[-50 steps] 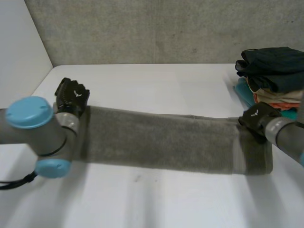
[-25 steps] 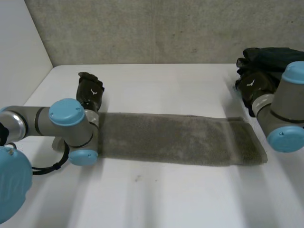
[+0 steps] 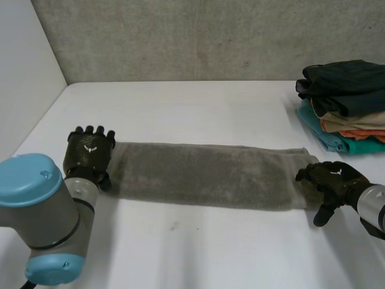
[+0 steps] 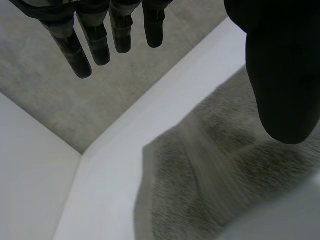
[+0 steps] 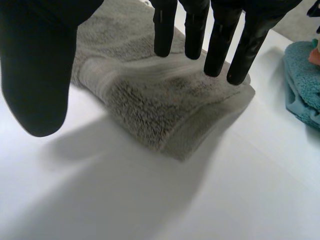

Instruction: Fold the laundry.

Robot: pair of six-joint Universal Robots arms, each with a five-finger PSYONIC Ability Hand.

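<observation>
Head view: a long grey towel (image 3: 210,176) lies left to right on the white counter (image 3: 198,108). To halve it cleanly, a hand should probably pinch one end squarely and carry it level onto the other. The left hand (image 3: 89,152) is at the left end and the right hand (image 3: 331,180) at the right end, both released, fingers straight.

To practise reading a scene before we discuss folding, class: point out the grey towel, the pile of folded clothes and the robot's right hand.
grey towel (image 3: 204,176): head view, middle of the long strip.
pile of folded clothes (image 3: 346,78): head view, dark garment on top.
right hand (image 3: 332,179): head view, back of the hand.
</observation>
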